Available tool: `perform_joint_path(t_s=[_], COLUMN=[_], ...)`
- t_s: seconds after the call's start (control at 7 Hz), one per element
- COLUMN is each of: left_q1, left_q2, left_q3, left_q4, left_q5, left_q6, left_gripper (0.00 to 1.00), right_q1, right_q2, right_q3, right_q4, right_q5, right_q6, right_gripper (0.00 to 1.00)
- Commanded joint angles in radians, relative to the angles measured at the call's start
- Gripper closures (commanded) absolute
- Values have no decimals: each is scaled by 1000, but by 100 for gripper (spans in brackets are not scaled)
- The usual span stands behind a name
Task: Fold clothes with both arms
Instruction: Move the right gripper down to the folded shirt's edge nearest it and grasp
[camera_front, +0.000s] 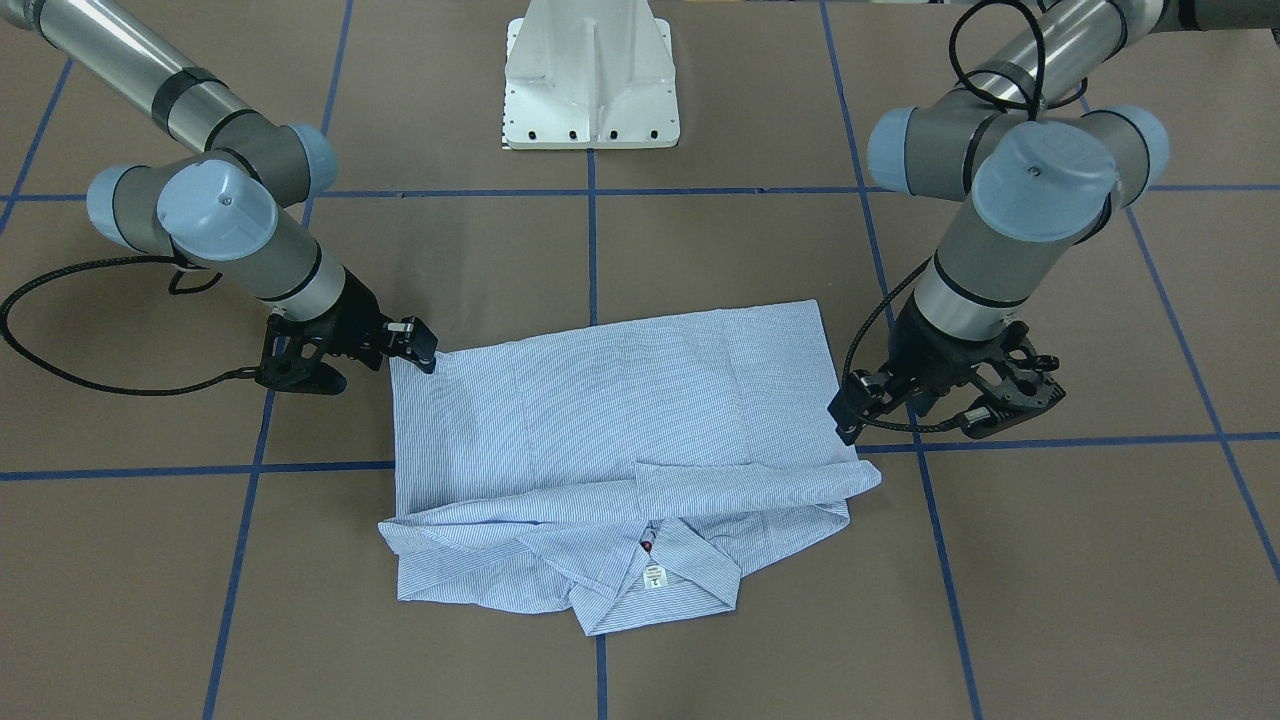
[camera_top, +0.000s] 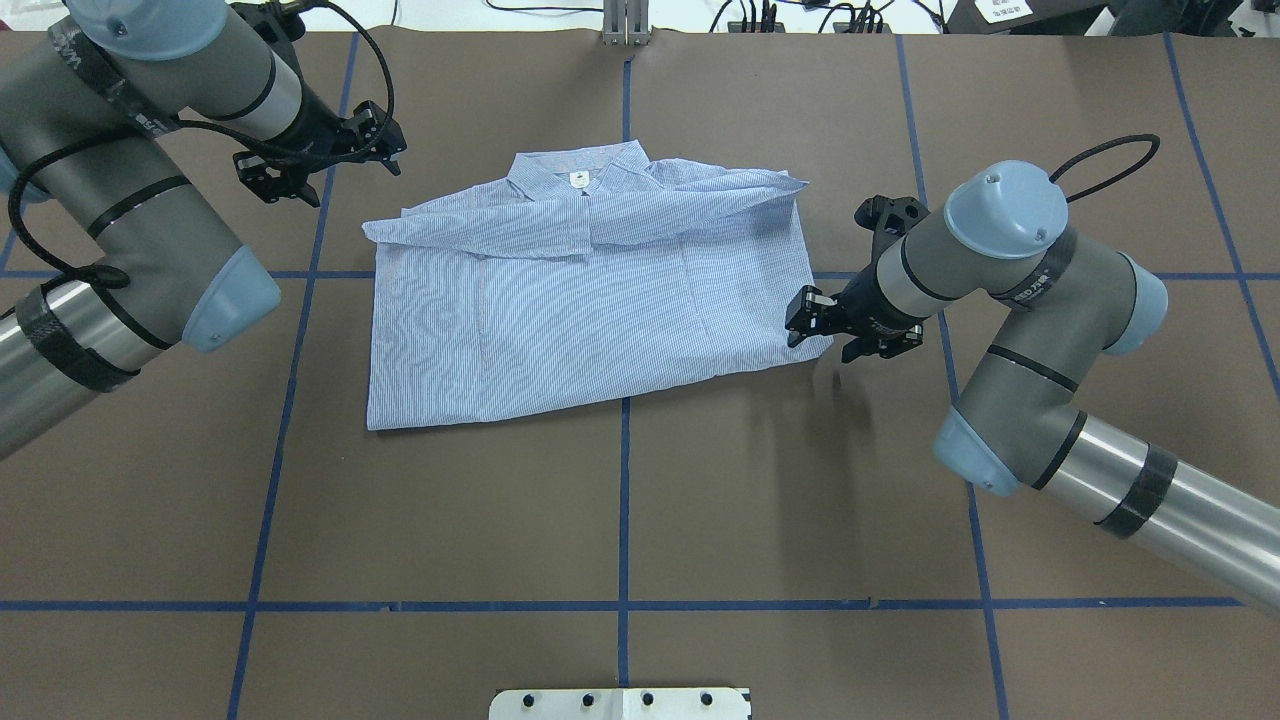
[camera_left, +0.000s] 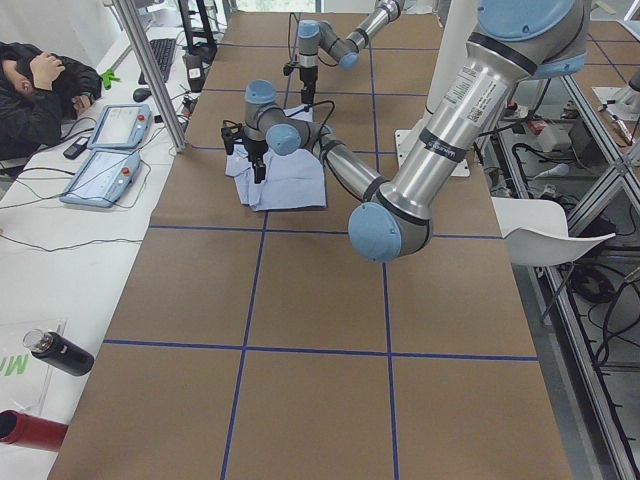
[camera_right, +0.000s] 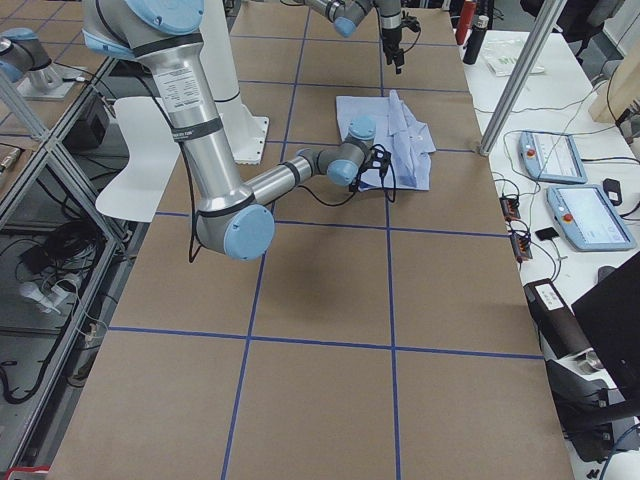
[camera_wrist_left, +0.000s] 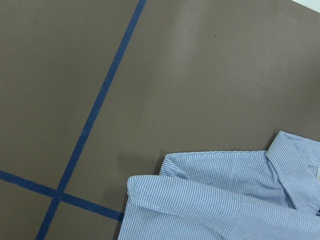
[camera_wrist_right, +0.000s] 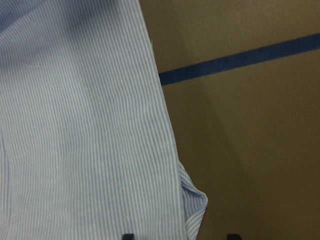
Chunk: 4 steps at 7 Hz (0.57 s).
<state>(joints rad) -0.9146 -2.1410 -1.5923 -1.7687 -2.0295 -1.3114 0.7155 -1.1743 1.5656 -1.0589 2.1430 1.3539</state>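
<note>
While the shirt (camera_top: 600, 310), fine-striped light blue cloth, lies flat on the brown table (camera_top: 620, 500) as a rough rectangle, collar (camera_top: 575, 172) at the far edge, my right gripper (camera_top: 822, 345) straddles its near corner, jaws spread. My left gripper (camera_front: 910, 428) hangs spread near the folded sleeve (camera_top: 480, 235).

Overhead, front-facing: steeply down from opposite sides — both show shirt (camera_top: 590, 310); side cameras far, at table (camera_left: 320, 300) ends; wrist cameras close.
</note>
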Motion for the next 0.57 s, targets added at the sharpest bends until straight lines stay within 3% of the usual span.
perform_joint_path(t_s=[0.0,0.43], left_q1=[-9,-21], left_q2=[3,3], left_q3=[0,-5], left_q4=[0,2], left_q5=[0,0], left_q6=[0,0], left_gripper=[1,2], right_q1=[1,9], right_q2=[2,-62], right_q3=[10,109], right_q4=[-1,-1], right_q5=[55,95], right_q6=[2,1], right_gripper=[100,100])
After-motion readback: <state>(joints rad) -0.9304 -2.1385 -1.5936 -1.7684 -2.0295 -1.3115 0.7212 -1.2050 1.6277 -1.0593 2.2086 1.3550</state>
